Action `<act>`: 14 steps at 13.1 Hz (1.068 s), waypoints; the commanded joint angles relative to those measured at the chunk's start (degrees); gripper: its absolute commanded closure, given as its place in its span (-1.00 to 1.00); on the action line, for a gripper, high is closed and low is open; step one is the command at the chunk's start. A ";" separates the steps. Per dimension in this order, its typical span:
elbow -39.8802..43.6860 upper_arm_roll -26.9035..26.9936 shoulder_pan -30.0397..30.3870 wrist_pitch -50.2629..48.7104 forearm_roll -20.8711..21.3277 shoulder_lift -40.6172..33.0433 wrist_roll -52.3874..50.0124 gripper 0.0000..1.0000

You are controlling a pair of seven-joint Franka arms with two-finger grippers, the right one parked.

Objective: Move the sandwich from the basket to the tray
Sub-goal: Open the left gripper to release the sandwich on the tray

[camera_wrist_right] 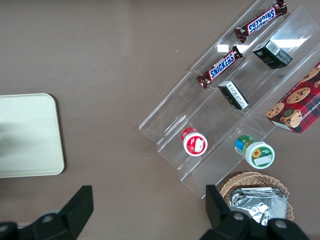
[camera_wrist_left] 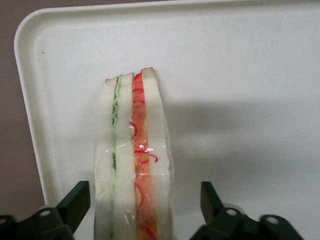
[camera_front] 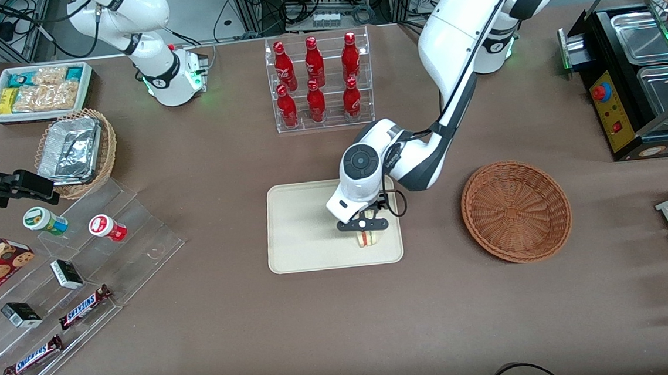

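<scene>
The sandwich (camera_front: 367, 239) lies on the cream tray (camera_front: 302, 237), about midway front to back, toward the working arm's side. It is a wrapped wedge of pale bread with red-orange and green filling (camera_wrist_left: 132, 160). My gripper (camera_front: 365, 232) hangs just over it, open, one finger (camera_wrist_left: 75, 202) on each side of the sandwich with a gap to the bread on both sides. The tray's surface (camera_wrist_left: 240, 75) shows around the sandwich. The reddish-brown woven basket (camera_front: 516, 210) stands beside the tray toward the working arm's end, with nothing in it.
A clear rack of red bottles (camera_front: 318, 83) stands farther from the front camera than the tray. Toward the parked arm's end are an acrylic stepped shelf of snacks (camera_front: 70, 276), a tan wicker basket with foil trays (camera_front: 75, 149) and a white snack box (camera_front: 39, 90). A black food warmer (camera_front: 643, 71) stands at the working arm's end.
</scene>
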 commanded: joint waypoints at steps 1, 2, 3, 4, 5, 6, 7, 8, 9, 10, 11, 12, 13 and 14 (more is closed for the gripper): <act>3.17 0.52 -0.53 -0.18 0.20 0.41 -0.69 -1.00; 3.79 0.60 -0.53 -0.35 0.29 0.14 -0.78 -1.00; 3.79 0.78 -0.36 -0.44 0.21 -0.55 -0.78 -1.00; 3.79 0.87 0.08 -0.53 0.21 -1.34 -0.87 -1.00; 3.79 0.87 0.60 -0.79 0.12 -2.48 -0.87 -1.00; 3.79 0.87 1.22 -1.32 -0.06 -3.63 -0.87 -1.00; 3.88 0.87 1.83 -1.50 -0.06 -4.59 -0.87 -1.00; 3.88 0.87 2.71 -1.85 0.12 -5.65 -0.78 -1.00; 3.88 0.87 3.94 -3.16 0.12 -6.79 -0.26 -1.00; 3.88 0.87 5.78 -4.56 -0.23 -7.76 -0.08 -1.00; 3.97 0.70 8.14 -6.14 -0.32 -9.07 0.53 -1.00; 3.88 0.61 9.56 -8.24 -0.58 -10.48 2.80 -1.00; 3.88 0.69 10.97 -11.49 -0.67 -11.80 5.69 -1.00; 3.88 0.69 13.07 -13.78 -0.76 -12.77 7.38 -1.00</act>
